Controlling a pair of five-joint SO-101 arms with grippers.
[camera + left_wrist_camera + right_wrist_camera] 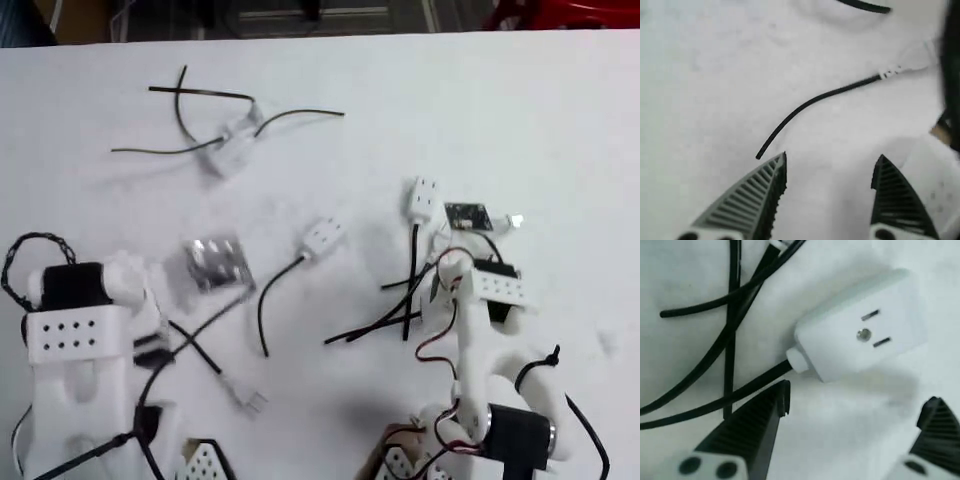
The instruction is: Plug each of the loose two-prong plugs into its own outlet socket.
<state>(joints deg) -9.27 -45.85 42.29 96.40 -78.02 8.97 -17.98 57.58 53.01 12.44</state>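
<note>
A grey, shiny block (215, 262) beside the left arm's white housing (75, 335) is smeared, so what it is cannot be told. The right arm's white frame (470, 350) hides part of the black cords (412, 265) running under it. In the left wrist view, the white plug body (912, 57) is blurred and its prongs cannot be made out. A dark shape (952, 65) there is cut off by the edge.

The table (520, 110) is showing plain white all over. The outlet socket (860, 335) is showing white too, with two silvery slots and a silvery centre screw, its cord (755, 382) running black. Near the table's middle a white outlet socket is trailing a black lead (270, 290). The left gripper (832, 157) is showing dark grey ribbed fingers (755, 195), the right gripper (860, 392) black ribbed ones. A red wire (428, 343) is running along the white right arm (470, 340).
</note>
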